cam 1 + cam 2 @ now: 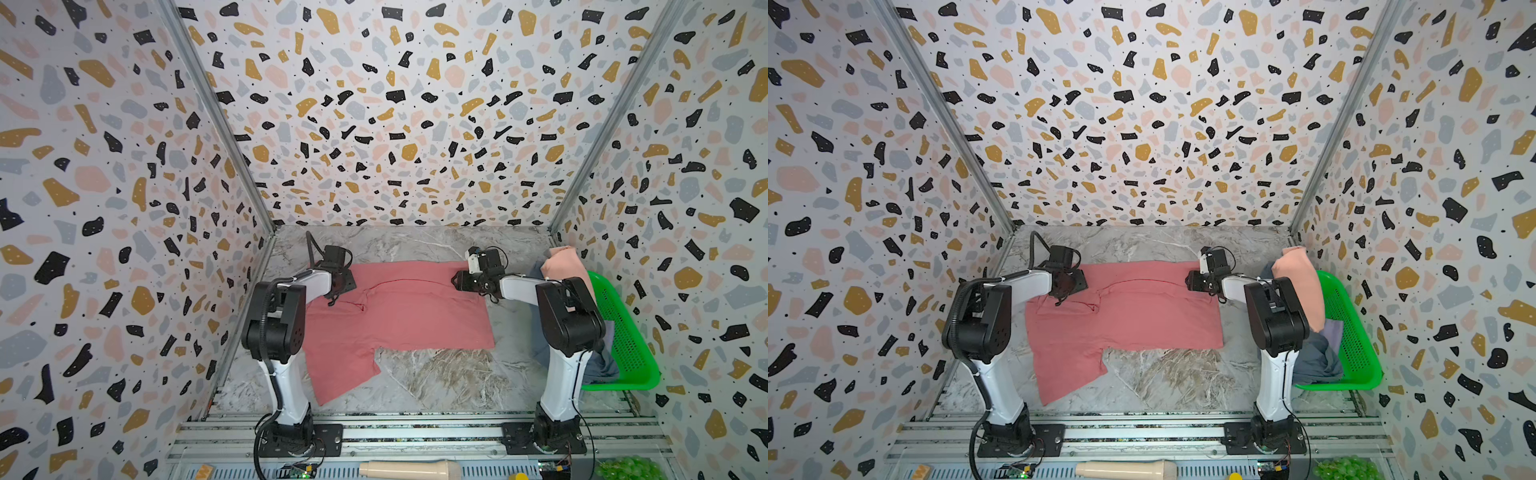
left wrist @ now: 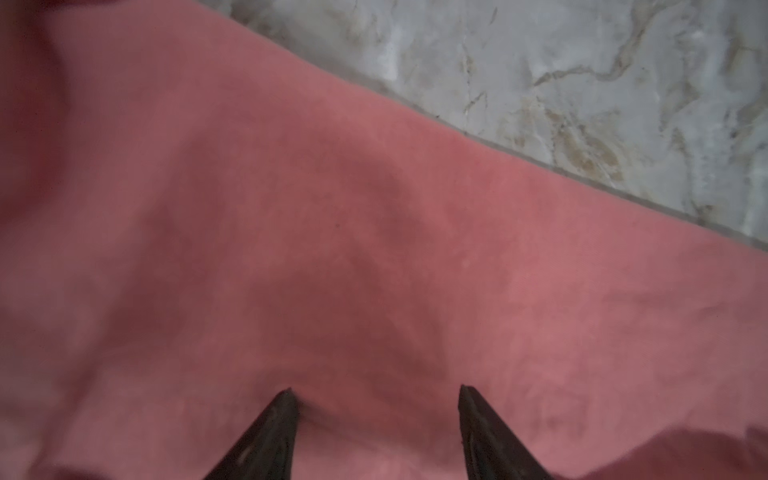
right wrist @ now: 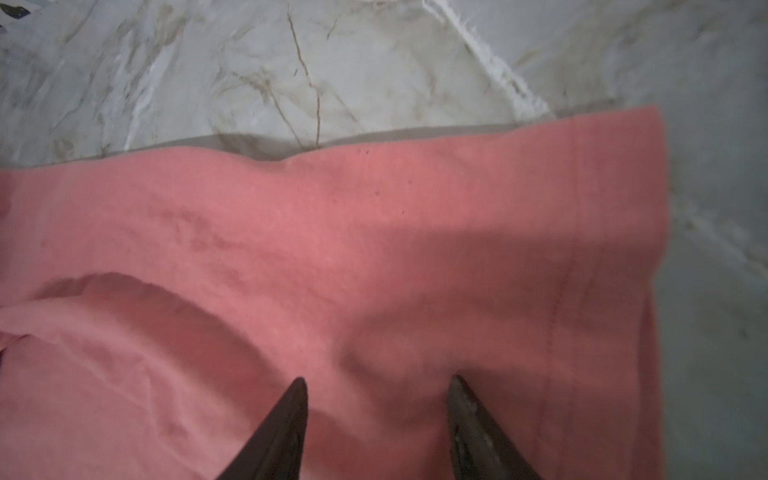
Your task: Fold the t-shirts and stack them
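Observation:
A dusty rose-red t-shirt (image 1: 415, 316) (image 1: 1133, 316) lies spread on the marble table, its far part folded over and one sleeve reaching toward the front left. My left gripper (image 1: 338, 286) (image 1: 1067, 284) hovers over the shirt's far left part. In the left wrist view it (image 2: 376, 392) is open, with only rose cloth (image 2: 374, 249) under the gap. My right gripper (image 1: 461, 282) (image 1: 1196, 282) is over the shirt's far right corner. In the right wrist view it (image 3: 378, 380) is open above the cloth (image 3: 332, 249), holding nothing.
A green basket (image 1: 631, 332) stands tilted at the right, behind my right arm. A peach shirt (image 1: 567, 266), a slate blue-grey shirt (image 1: 598, 365) and a lavender one (image 1: 1333, 332) spill from it. A cream cylinder (image 1: 407, 469) and green grapes (image 1: 627, 467) lie by the front rail.

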